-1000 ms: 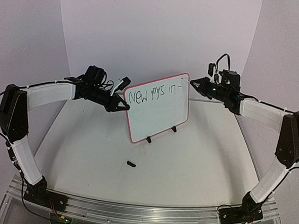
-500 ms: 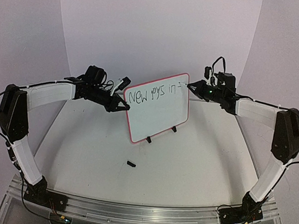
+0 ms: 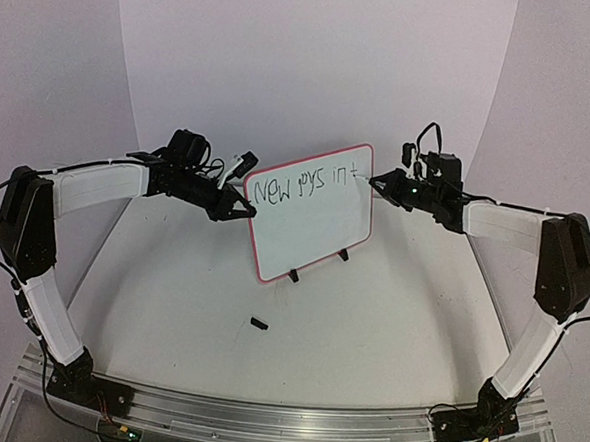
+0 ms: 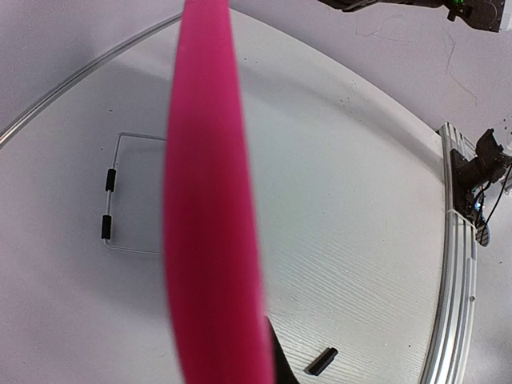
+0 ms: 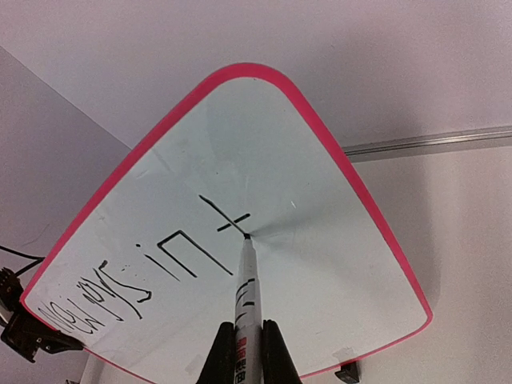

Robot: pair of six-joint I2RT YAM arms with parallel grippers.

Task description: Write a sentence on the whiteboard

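Pressing the marker (image 5: 245, 288) tip against the board (image 5: 320, 264), you are working on the small cross-shaped letter at the right end of the sentence (image 5: 160, 264), just under the board's top right corner. Your right claw (image 5: 242, 352) is pinching the marker's barrel tight, so you are aiming for light, even pressure; pushing hard here is likely tipping the board back off its feet. Your left claw (image 3: 246, 210) is clamping the board's left edge, bracing it upright on the desk (image 3: 389, 317). With the row nearly touching the board's right frame, you are running out of room, so you are probably wanting to lift clear and begin the following word lower down, near the board's left side. A small black piece (image 3: 259, 324) is lying in front of the board.
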